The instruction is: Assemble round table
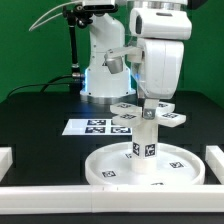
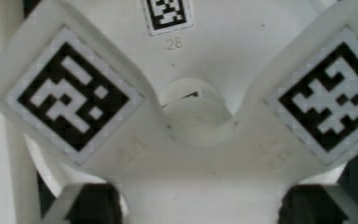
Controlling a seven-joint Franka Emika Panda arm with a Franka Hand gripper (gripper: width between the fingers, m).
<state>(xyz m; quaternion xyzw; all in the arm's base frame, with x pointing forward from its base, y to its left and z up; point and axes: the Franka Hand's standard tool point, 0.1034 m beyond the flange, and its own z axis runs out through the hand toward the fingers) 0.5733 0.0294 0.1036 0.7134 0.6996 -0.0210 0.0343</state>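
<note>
The large rimmed disc (image 1: pixel 110 165) lies flat on the black surface at the front. The short cylindrical post (image 1: pixel 147 142) stands upright in its centre, carrying tags. The flat lobed cross piece (image 1: pixel 150 113) sits level on top of the post. My gripper (image 1: pixel 148 98) comes straight down onto the cross piece and is shut on its centre. In the wrist view the cross piece (image 2: pixel 194 110) fills the frame, with tagged lobes on either side. My gripper (image 2: pixel 208 203) has its dark fingers (image 2: pixel 96 205) pressed against both sides of the white centre between them.
The marker board (image 1: pixel 88 126) lies flat behind the disc, towards the exterior view's left. White rails edge the surface at the front (image 1: pixel 60 195), the left (image 1: pixel 5 156) and the right (image 1: pixel 215 160). The robot base (image 1: pixel 105 75) stands at the back.
</note>
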